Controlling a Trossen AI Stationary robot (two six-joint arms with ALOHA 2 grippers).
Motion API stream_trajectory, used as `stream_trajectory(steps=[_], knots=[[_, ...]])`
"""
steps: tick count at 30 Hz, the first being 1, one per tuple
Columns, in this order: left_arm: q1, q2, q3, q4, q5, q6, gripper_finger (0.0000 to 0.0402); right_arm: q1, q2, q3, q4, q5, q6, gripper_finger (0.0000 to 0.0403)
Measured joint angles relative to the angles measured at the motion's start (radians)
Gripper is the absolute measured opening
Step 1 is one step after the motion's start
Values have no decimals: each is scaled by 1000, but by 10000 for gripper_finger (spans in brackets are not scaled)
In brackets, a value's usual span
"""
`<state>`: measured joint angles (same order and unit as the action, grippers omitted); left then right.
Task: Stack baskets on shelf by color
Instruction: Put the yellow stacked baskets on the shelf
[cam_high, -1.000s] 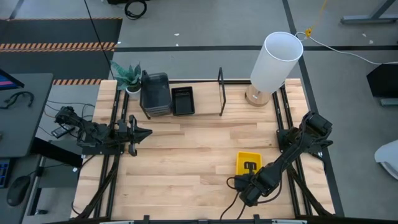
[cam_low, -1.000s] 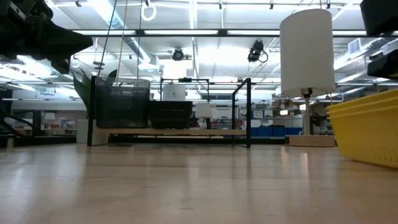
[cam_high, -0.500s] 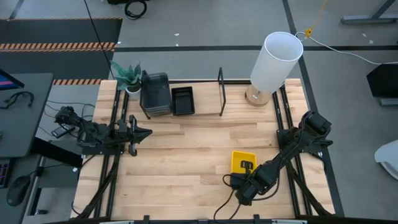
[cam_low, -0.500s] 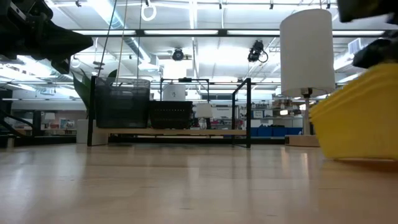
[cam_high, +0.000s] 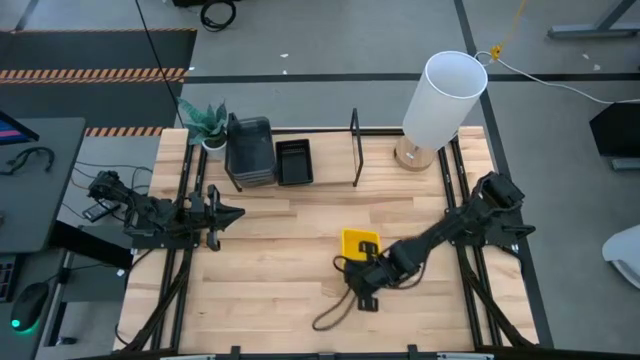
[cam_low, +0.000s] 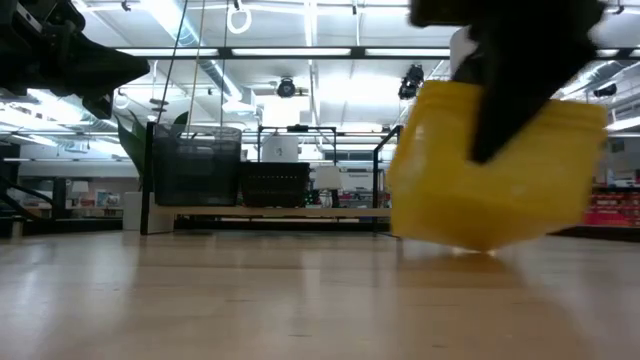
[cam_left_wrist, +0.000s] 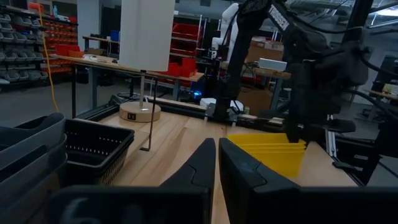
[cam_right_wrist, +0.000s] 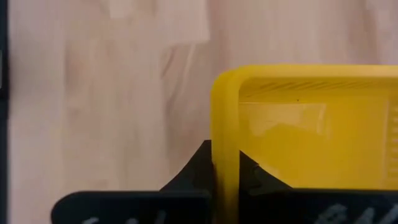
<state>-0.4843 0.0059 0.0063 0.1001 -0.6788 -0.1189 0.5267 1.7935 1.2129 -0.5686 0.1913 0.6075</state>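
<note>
Smooth, slightly glossy plastic on the yellow basket (cam_high: 360, 243), pinched at its rim by the matt black right gripper (cam_high: 368, 262). Pale, satin-finished wood planks across the table (cam_high: 290, 290). Dark slatted plastic on the black basket (cam_high: 294, 161); thin black metal framing the shelf (cam_high: 355, 148).
</note>
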Motion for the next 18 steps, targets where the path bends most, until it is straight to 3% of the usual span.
stream_trajectory(steps=[5, 18], knots=[[0, 0, 0, 0, 0, 0, 32, -74, 1, 25, -16, -28, -116, 12], [0, 0, 0, 0, 0, 0, 26, -323, 1, 259, -213, -28, -506, 13]])
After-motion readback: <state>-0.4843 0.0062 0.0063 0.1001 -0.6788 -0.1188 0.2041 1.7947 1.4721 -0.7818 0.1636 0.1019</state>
